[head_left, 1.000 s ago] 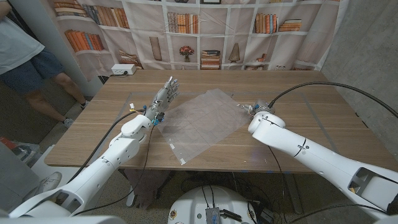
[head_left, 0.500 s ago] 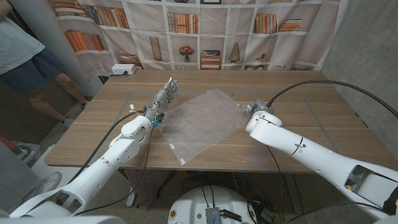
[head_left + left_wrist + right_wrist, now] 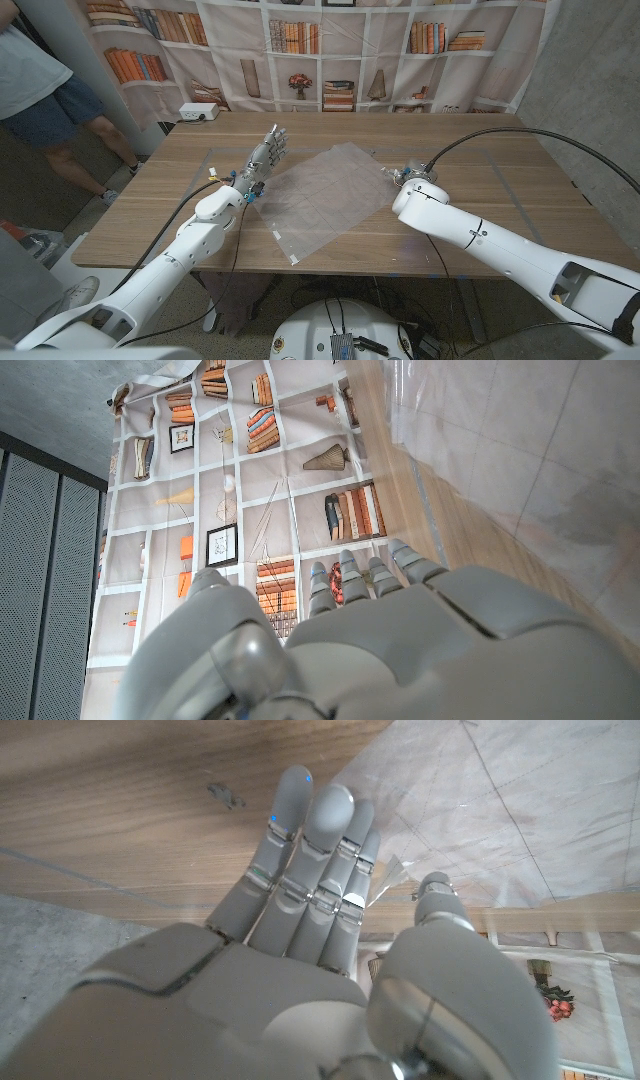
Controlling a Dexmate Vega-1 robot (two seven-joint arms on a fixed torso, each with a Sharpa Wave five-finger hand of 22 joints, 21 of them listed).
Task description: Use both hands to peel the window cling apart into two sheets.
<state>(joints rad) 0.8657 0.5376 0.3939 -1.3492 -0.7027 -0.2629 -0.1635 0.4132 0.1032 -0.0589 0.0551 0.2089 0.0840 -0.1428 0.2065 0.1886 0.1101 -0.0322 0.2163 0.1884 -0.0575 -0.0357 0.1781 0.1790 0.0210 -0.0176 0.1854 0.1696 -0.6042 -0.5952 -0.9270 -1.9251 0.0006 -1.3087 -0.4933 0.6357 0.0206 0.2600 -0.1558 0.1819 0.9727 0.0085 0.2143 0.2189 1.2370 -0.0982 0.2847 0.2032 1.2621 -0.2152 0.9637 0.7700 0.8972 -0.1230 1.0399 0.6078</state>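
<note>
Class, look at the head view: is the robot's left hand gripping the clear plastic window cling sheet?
No. The left hand stands beside the sheet's left edge with fingers extended and apart, while the clear plastic window cling sheet lies flat on the wooden table.

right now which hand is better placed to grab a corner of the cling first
Right, probably. The right hand has its fingers at the window cling's lifted corner. The left hand stands upright beside the sheet's opposite edge, fingers extended and holding nothing.
</note>
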